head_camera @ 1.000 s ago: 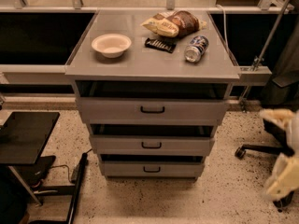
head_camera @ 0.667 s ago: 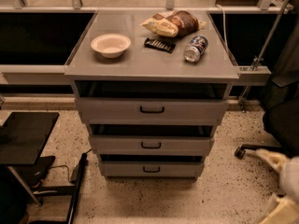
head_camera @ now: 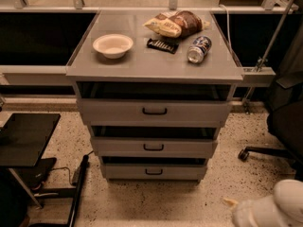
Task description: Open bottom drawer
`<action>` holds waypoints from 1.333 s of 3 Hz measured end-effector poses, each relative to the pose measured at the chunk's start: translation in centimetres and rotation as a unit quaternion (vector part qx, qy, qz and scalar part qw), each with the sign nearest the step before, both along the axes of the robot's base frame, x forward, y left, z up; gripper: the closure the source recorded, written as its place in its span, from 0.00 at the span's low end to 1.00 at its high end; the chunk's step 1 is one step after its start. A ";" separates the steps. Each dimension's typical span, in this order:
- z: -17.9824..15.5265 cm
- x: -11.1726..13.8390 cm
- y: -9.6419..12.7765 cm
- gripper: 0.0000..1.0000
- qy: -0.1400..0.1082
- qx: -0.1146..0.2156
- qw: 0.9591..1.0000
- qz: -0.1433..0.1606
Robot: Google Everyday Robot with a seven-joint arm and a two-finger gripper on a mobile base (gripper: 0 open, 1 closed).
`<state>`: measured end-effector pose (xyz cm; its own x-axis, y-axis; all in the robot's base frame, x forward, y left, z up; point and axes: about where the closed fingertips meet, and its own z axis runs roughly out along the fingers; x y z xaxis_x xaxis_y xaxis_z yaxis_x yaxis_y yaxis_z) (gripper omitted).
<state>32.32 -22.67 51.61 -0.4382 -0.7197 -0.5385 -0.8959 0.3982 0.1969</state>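
Note:
The bottom drawer (head_camera: 154,172) is the lowest and narrowest of three grey drawer fronts in the cabinet, just above the floor. Its small black bar handle (head_camera: 154,171) sits at the middle of the front. A dark gap shows above the front. My gripper (head_camera: 265,211) is a white shape at the lower right corner of the view, low over the floor. It is well to the right of the drawer, nearer than it, and not touching it.
The mid drawer (head_camera: 154,147) and top drawer (head_camera: 154,111) sit above. On the cabinet top (head_camera: 142,65) are a white bowl (head_camera: 112,45), a chip bag (head_camera: 176,24), a dark snack bar (head_camera: 162,45) and a tipped can (head_camera: 199,49). A black stand (head_camera: 26,138) is left, a chair base (head_camera: 265,152) right.
My arm has dropped from mid-height at the right edge down into the lower right corner. The drawers and the things on top have not moved.

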 end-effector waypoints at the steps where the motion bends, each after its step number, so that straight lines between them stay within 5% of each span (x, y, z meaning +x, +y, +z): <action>1: -5.8 3.1 3.4 0.00 0.037 -0.012 0.999 0.028; 2: -6.2 3.3 4.8 0.00 0.044 -0.008 0.998 0.044; 3: -7.1 3.4 4.8 0.00 0.028 0.011 0.999 0.026; 4: -9.0 4.7 7.3 0.00 -0.025 0.058 0.998 -0.001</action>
